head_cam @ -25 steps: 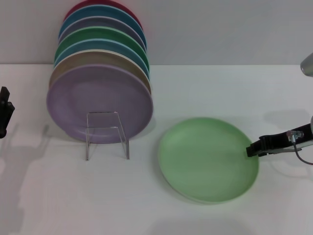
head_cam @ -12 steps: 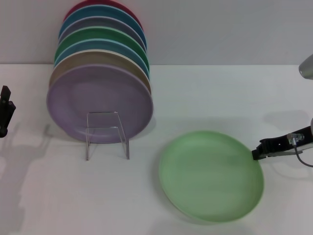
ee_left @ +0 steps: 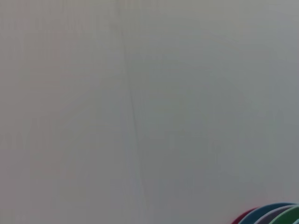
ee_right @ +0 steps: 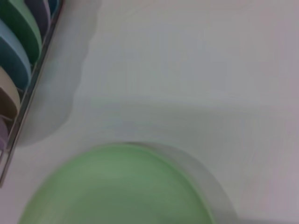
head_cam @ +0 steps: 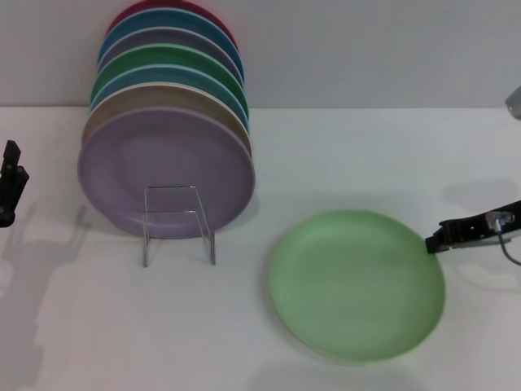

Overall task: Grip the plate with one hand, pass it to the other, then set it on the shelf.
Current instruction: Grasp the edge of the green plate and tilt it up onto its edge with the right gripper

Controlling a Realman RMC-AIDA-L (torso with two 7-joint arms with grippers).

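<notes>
Though seemingly pinched at its rim by the slim right claw (head_cam: 434,242), matte round mint plate (head_cam: 356,285), shallow-rimmed.

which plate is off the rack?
The light mint-green plate, by itself on the white table with the right gripper at its rim. The other plates, lilac plate in front, stand on edge in the rack.

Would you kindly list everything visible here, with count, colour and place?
Plate: one, mint green, on the table right of the rack, right rim at the right gripper.
Racked plates: about seven, lilac in front, then tan, blues, green, red at back, upright.
Rack: one, silver wire, left of centre.
Table: white.
Left gripper: black, at the left edge, idle.
Right gripper: black, at the plate's right rim.
</notes>
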